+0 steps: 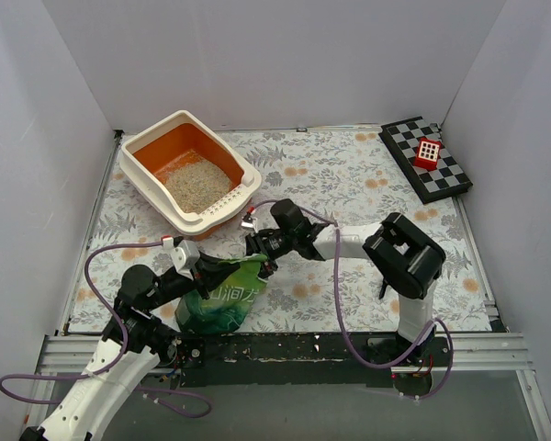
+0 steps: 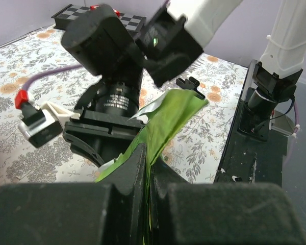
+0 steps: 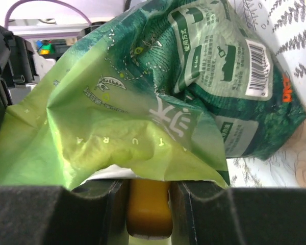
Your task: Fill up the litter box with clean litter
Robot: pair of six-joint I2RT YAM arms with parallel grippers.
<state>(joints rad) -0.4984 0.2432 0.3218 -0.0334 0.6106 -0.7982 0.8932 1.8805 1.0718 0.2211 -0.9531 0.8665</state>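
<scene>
Two grippers meet at the green bag [image 1: 222, 299], which stands by the near edge of the worktop, left of centre. I read that as a split job: one side holds the mouth up and open so the other can work inside it. My left gripper [image 2: 147, 164] has its jaws pressed nearly together on a thin fold of the bag's lip, pinching the film flat. My right gripper [image 1: 261, 246] reaches across from the right, and its wrist camera shows the jaws narrowly apart, clamped on a yellow-orange handle [image 3: 149, 206] that runs under the bag's crumpled rim. I take it for a scoop, though its bowl is hidden. The litter box [image 1: 217, 211] sits toward the far-left corner, close behind the bag, angled with one corner toward the arms. Pale litter [image 1: 198, 184] covers only the middle of its orange floor, so I judge the filling partly done, with more loads needed.
</scene>
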